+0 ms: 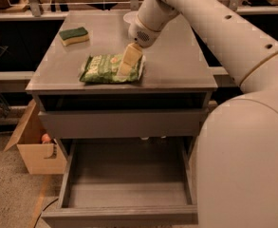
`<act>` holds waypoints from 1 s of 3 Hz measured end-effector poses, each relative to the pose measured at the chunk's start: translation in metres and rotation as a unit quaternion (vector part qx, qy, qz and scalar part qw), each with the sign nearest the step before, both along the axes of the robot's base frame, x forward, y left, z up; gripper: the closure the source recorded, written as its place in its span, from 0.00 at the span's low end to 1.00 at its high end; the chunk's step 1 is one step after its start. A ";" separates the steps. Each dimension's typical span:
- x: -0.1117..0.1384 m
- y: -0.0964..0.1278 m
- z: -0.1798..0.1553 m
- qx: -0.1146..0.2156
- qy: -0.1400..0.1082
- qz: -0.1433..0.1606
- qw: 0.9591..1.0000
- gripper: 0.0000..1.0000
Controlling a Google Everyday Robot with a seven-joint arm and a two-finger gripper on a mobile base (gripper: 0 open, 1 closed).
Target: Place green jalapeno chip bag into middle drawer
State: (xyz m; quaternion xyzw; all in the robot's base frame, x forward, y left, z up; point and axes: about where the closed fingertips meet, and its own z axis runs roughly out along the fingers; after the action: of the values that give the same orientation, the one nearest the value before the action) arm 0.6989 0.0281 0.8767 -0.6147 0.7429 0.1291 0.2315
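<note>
crinkly light-green foil jalapeno chip bag (103,69): flat on grey cabinet top (176,65), centre-left of frame, near its front edge | cream two-finger gripper (129,63): on the bag's right half; grip state cannot be told | wide grey middle drawer (129,194): pulled open, lower centre | small green-and-yellow sponge (74,35): upper left, well apart from bag

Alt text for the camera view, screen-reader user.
The gripper is at the right half of the green jalapeno chip bag, which lies flat on the grey cabinet top. Below, the middle drawer is pulled open; a sponge sits at the top's back left.
</note>
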 end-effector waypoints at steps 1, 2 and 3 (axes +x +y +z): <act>0.007 0.013 -0.012 0.015 0.017 0.009 1.000 0.00; 0.007 0.015 -0.014 0.017 0.019 0.009 1.000 0.01; 0.007 0.017 -0.017 0.017 0.022 0.006 1.000 0.17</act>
State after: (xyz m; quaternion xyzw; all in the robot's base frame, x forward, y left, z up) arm 0.7064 0.0449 0.8600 -0.6125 0.7416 0.1563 0.2249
